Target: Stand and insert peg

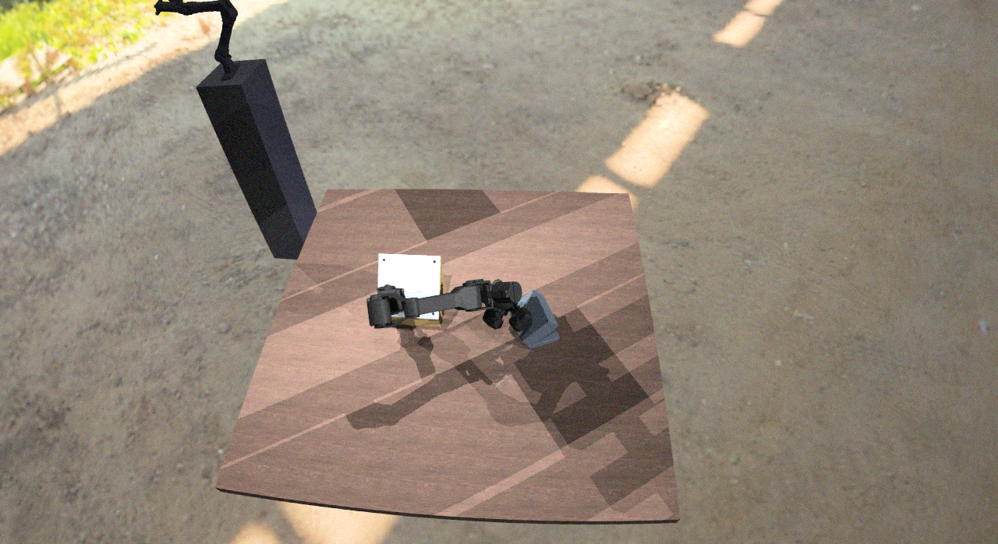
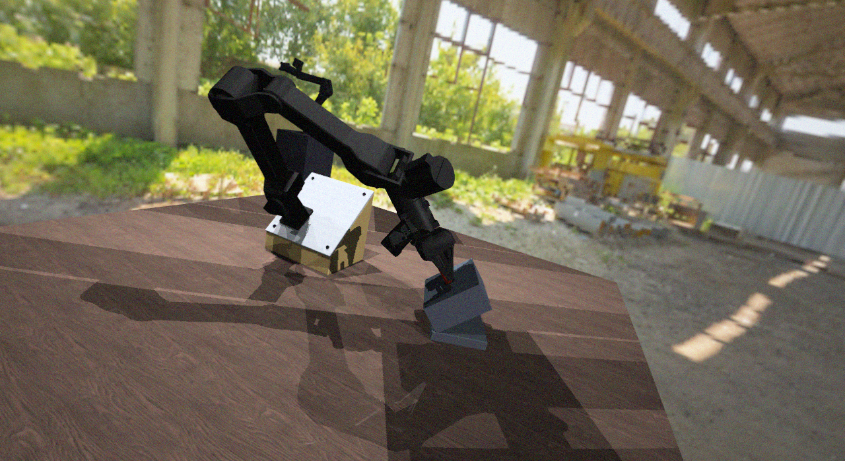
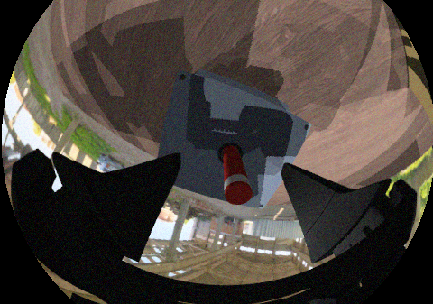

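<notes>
The red peg point(image 3: 233, 161) point(image 2: 446, 279) stands in the hole of the blue-grey sloped panel point(image 1: 541, 320) point(image 2: 457, 310) point(image 3: 175, 124), with its white-banded end outward and its other end out of sight inside the hole. How deep it sits cannot be told. My gripper point(image 3: 234, 165) point(image 2: 450, 276) is open, with one finger on each side of the peg and a gap to it on both sides in the wrist view. In the top view the gripper hides the peg.
A white sloped plate point(image 1: 412, 272) point(image 2: 342, 207) on a yellowish block stands by my arm's base. A dark pedestal point(image 1: 251, 150) with another arm on it stands beyond the wooden table's point(image 1: 334, 457) far left corner. Shadows fall across the table.
</notes>
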{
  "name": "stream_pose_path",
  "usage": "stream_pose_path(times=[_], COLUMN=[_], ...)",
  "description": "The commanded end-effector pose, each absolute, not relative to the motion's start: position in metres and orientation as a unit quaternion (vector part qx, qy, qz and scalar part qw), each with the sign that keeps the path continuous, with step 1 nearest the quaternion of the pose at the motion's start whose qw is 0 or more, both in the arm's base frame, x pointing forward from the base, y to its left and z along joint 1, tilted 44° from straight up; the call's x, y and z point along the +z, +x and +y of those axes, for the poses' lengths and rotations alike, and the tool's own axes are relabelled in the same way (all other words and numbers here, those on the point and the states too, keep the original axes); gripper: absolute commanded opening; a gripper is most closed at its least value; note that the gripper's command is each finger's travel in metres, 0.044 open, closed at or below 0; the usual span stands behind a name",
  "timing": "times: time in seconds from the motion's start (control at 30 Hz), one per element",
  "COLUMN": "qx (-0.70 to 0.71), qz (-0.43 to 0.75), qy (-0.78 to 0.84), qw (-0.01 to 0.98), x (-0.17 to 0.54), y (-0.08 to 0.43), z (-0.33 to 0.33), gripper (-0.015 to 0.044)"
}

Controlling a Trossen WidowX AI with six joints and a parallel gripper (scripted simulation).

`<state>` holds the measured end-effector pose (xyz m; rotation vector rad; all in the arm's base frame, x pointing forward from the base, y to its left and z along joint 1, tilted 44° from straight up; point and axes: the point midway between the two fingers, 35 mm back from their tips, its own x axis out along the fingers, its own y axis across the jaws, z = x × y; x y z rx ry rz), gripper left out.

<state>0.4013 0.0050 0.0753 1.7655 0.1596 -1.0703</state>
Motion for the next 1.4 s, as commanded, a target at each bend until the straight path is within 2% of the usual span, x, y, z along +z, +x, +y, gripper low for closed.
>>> stream_pose_path(times=[0.0, 1.37], qx=[-0.442, -0.44], qz=[0.065, 0.069], qy=[0.735, 0.735], qw=[0.51, 0.511], x=[0.082, 0.131], y=[0.398, 0.356], z=[0.009, 0.036], gripper=[0.044, 0.044])
